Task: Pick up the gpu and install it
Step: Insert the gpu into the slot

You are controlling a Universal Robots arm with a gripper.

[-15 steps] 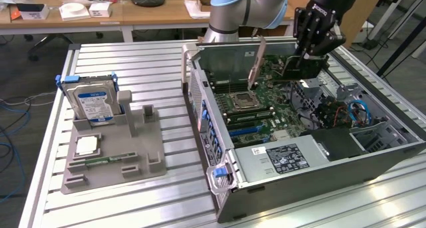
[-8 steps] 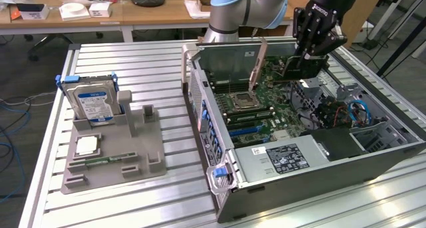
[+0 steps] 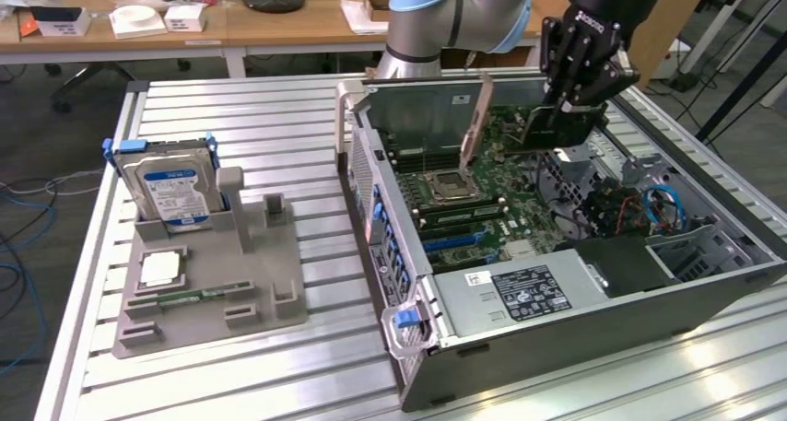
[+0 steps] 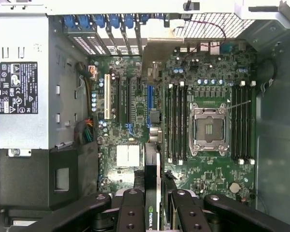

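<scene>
The gripper (image 3: 569, 106) held the gpu (image 4: 152, 216) on edge between its narrowed jaws, over the motherboard (image 4: 135, 121) inside the open computer case (image 3: 517, 366).

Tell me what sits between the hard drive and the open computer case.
In the exterior view, the gray holder's upright posts, then bare table, separate the hard drive from the computer case.
</scene>
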